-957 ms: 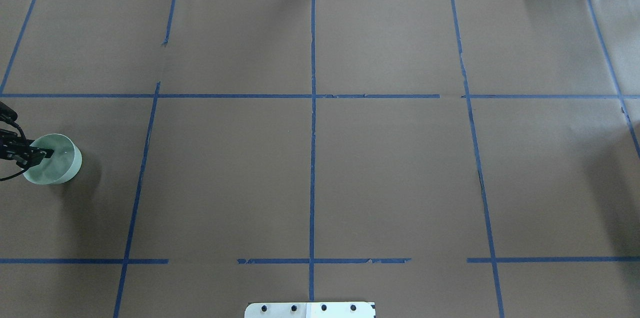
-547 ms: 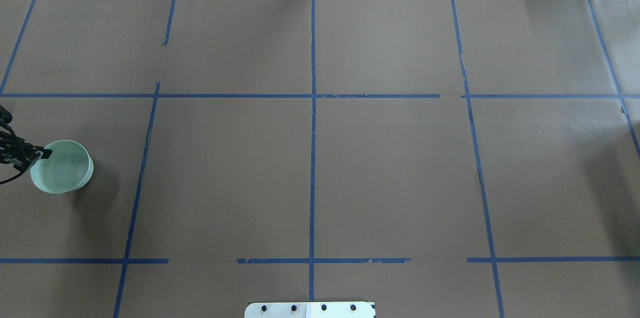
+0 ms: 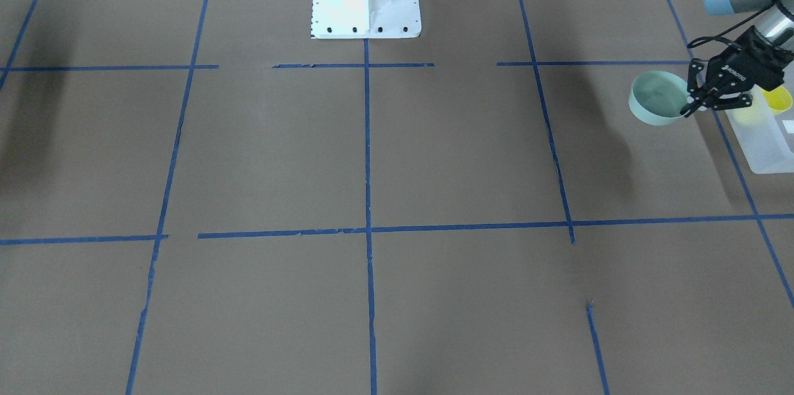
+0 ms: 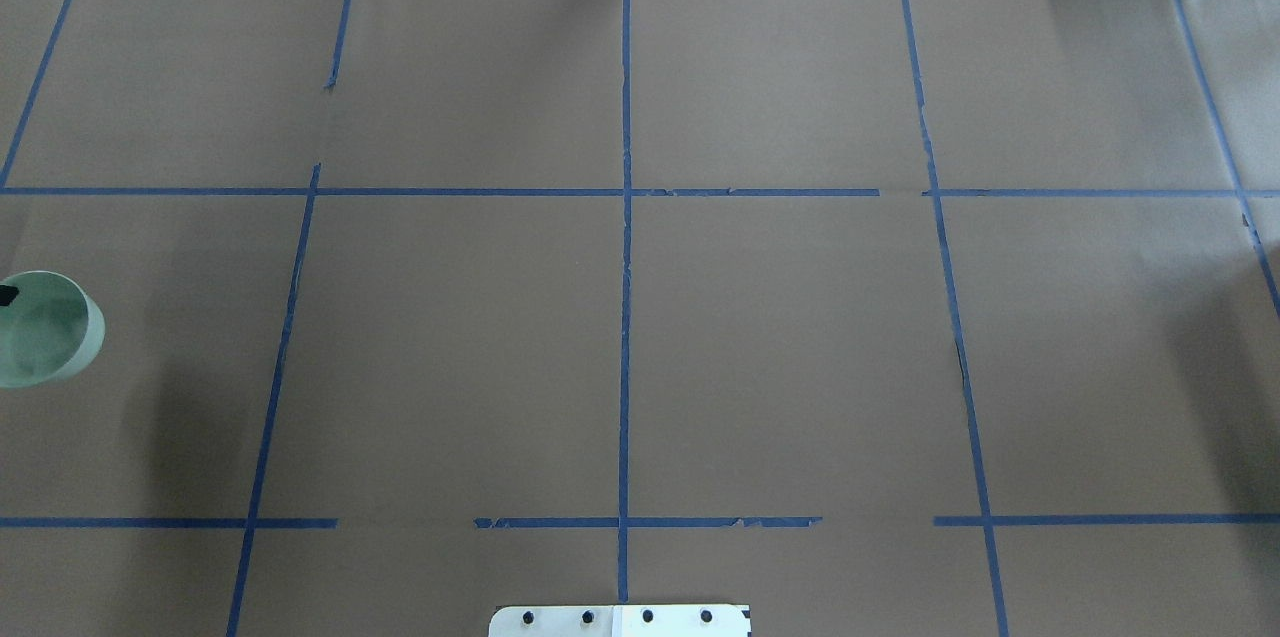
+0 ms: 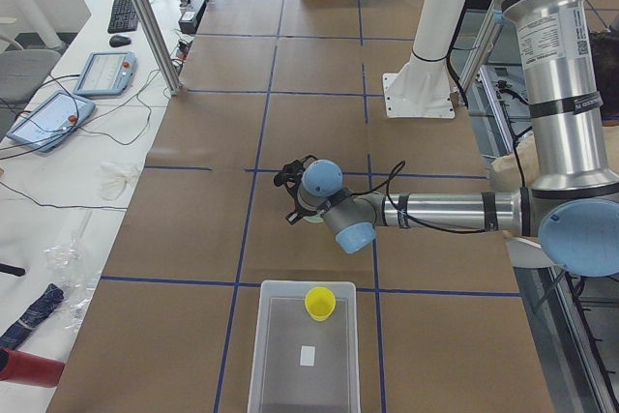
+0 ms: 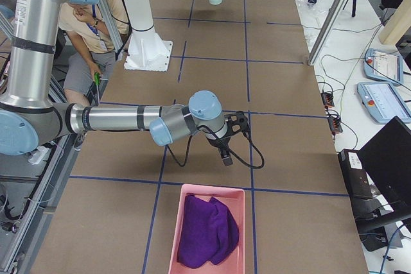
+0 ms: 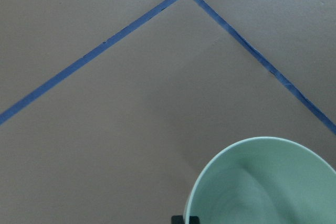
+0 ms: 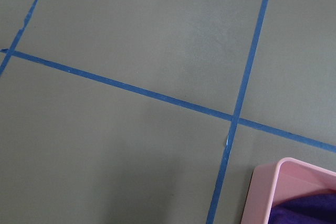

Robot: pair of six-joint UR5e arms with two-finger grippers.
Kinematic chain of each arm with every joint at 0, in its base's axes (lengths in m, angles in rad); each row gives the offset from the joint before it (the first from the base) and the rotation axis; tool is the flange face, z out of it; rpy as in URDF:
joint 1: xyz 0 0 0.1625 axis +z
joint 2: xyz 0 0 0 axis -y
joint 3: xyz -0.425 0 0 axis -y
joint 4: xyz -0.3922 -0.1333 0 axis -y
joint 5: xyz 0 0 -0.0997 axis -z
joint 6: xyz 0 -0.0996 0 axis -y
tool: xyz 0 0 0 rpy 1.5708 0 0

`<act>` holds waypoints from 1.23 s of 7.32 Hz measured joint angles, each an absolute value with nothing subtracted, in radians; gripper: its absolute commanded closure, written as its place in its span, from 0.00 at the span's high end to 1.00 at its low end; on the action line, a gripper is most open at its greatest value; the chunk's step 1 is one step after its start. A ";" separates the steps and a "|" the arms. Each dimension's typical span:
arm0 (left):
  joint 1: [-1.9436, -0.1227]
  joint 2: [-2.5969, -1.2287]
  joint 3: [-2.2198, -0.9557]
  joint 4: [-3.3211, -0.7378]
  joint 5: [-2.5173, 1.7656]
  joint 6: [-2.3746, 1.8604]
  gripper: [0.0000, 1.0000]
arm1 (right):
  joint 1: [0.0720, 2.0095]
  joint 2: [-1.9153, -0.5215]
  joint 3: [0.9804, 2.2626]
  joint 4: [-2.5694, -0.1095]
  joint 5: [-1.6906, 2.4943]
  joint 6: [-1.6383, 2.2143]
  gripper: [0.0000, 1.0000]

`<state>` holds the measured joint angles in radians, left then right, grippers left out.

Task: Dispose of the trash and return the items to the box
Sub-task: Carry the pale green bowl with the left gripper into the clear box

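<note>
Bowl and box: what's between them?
In the front-facing view, only the left gripper, gripping the bowl by its rim. The left side view shows table and a tape line before the box.

The brown paper-covered table [image 4: 760, 317] is seen steeply from behind, from across and from both ends. The pale mint-green round bowl [image 7: 268, 187] is shared, closest at the left wrist view's lower right.

My left claw [image 3: 693, 105] has the bowl [image 3: 654, 97] by its rim, up over the worktop [image 3: 372, 153] near the left end, just beside the box [image 3: 766, 147] at that edge. The cup [image 5: 320, 303] is in the box. At the right end there's a tray [image 6: 212, 188] with a cloth [image 6: 205, 232] in it, and my right claw [image 6: 225, 157] is near it.
</note>
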<state>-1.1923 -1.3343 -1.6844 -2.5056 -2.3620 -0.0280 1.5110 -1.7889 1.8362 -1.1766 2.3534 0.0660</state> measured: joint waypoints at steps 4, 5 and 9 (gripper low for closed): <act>-1.577 -1.342 -1.604 -2.204 -2.378 0.578 0.00 | 1.511 -1.789 1.836 -1.177 2.347 0.066 1.00; -1.635 -1.350 -1.544 -2.190 -2.378 0.665 0.00 | 1.511 -1.789 1.836 -1.177 2.345 0.066 1.00; -1.685 -1.366 -1.381 -2.248 -2.314 0.740 0.00 | 1.511 -1.789 1.834 -1.177 2.342 0.065 1.00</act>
